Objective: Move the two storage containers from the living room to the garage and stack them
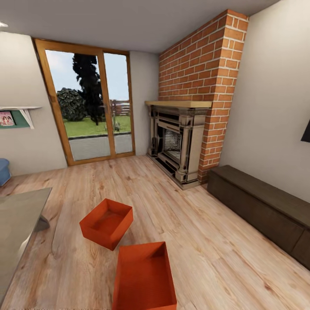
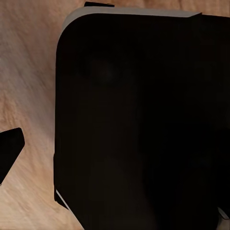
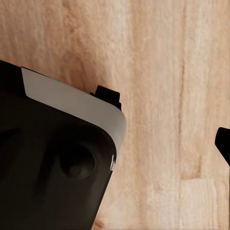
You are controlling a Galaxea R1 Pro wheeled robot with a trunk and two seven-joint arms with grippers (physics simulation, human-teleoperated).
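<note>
Two orange-red storage containers sit on the light wood plank floor [image 1: 206, 241] of the living room, both open-topped and empty. The nearer container [image 1: 144, 277] lies at about 6 o'clock in the head view, low in the picture; the farther container [image 1: 106, 222] sits just beyond it toward 11 o'clock, turned at an angle, with a narrow strip of floor between the two.

The brick fireplace [image 1: 181, 142] stands toward 1 o'clock, the glass doors [image 1: 92, 107] toward 11 o'clock, and a long dark low cabinet [image 1: 262, 211] runs along the wall at 3 o'clock. A grey desk [image 1: 17, 232] edge juts in at 9 o'clock.

Each wrist view looks down on wood planks past a dark rounded robot body; whether either gripper is spread or pressed together cannot be told, nor how the containers lie relative to them.
</note>
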